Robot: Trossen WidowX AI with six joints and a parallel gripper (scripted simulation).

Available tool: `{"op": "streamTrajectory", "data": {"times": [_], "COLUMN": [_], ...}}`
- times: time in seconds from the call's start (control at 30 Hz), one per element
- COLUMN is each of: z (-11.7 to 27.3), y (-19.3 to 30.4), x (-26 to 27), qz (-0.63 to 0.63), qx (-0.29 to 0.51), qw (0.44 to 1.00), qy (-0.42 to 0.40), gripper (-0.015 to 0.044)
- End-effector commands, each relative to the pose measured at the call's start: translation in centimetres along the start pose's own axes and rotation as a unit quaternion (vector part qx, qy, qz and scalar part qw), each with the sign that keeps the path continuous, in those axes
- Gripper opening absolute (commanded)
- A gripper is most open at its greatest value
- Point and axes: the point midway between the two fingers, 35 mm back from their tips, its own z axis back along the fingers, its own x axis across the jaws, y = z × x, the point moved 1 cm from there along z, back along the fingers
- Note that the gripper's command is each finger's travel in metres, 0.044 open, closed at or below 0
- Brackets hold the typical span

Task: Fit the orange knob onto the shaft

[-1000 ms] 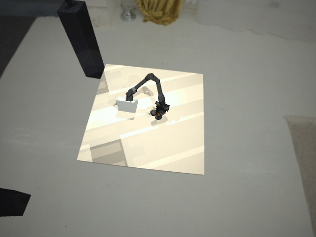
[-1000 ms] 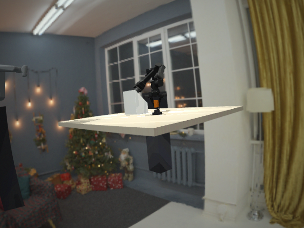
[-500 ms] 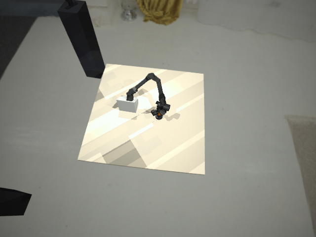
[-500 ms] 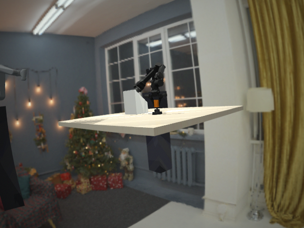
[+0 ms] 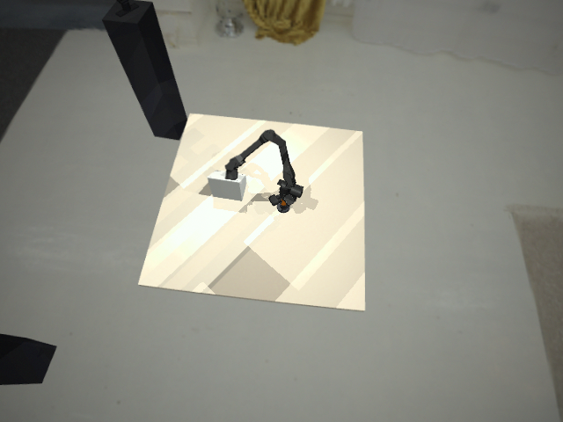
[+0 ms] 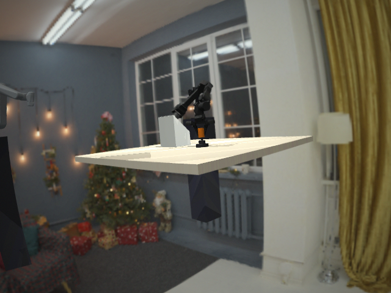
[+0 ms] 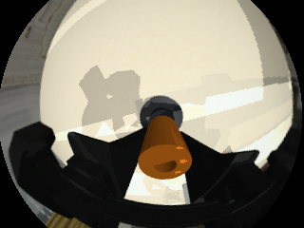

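The orange knob (image 5: pixel 283 203) (image 6: pixel 201 132) (image 7: pixel 164 135) is upright between the fingers of my gripper (image 5: pixel 283 201) (image 6: pixel 201 129) (image 7: pixel 162 132), which is shut on it. In the wrist view the knob's near end shows a dark D-shaped recess. The dark round pedestal (image 5: pixel 282 209) (image 6: pixel 201 144) (image 7: pixel 161 101) stands on the table right below the knob. In the exterior view a small gap remains between the knob's lower end and the pedestal's raised middle, with a thin dark piece of the shaft in it. Whether the shaft's tip is inside the knob's hole is hidden.
The arm's base sits on a white block (image 5: pixel 225 187) (image 6: pixel 168 131), left of the pedestal in the top and exterior views. The pale table top (image 5: pixel 318 254) (image 6: pixel 176 157) has striped light and shadow on it. Dark pillars stand beyond the table's edges.
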Motion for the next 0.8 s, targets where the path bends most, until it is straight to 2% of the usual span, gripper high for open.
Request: {"op": "streamTrajectory", "data": {"times": [0.0,0.1,0.77], "z": [0.18,0.05,-0.25], "y": [-0.1,-0.16,-0.01], "x": [-0.05,-0.12,-0.02], "qz": [-0.051,-0.093,-0.093], "qx": [-0.001,-0.001,-0.001], "qw": [0.999,0.996,0.996], "qy": [0.0,0.0,0.0], "gripper": [0.0,0.0,0.0]}}
